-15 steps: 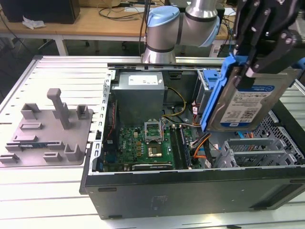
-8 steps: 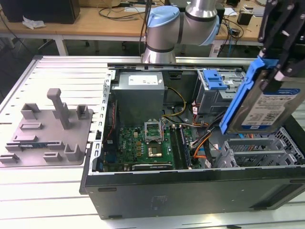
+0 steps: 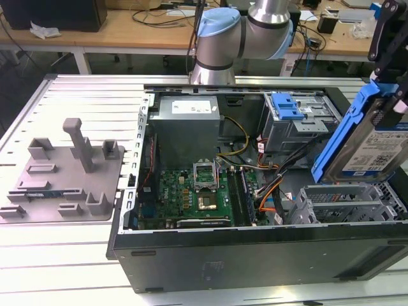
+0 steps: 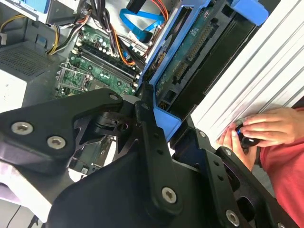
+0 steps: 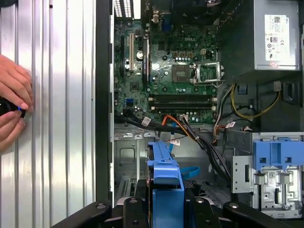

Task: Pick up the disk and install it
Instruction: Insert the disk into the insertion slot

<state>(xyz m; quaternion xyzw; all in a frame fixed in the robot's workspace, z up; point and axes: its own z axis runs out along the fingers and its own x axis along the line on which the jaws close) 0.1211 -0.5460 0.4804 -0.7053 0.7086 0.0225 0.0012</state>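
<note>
**Disk held aloft over the open computer case**

The end effector (image 5: 166, 209) is pinching the disk (image 3: 376, 150): in both wrist views its black fingers (image 4: 151, 142) press against the blue carrier on either side. In the exterior view the disk hangs in the air at the exterior view's right. It is tilted, with its labelled face toward the camera and its blue carrier frame along the edge. It sits above the near right corner of the computer case (image 3: 191, 252) and touches nothing there.

The case lies open on the slatted tabletop (image 3: 64, 268). Inside it are:
- one green motherboard (image 3: 191, 191) toward the near left
- one grey power supply (image 3: 185, 121) at the far left
- two metal drive cages

One cage (image 3: 306, 131), at the far right, carries a blue latch piece (image 3: 287, 105) on top. The other cage (image 3: 344, 204) sits at the near right, directly below the held disk. A bundle of cables (image 3: 268, 191), orange, black and yellow, runs between the motherboard and the cages.

Well apart from the case, on the tabletop at the exterior view's left, lies one grey fixture plate (image 3: 64, 172) with several upright blocks. The arm (image 3: 242, 32) rises beyond the far side of the case.

In the first wrist view a person's hand (image 5: 12, 107) rests on the tabletop beside the case wall, closed around a small dark object.
</note>
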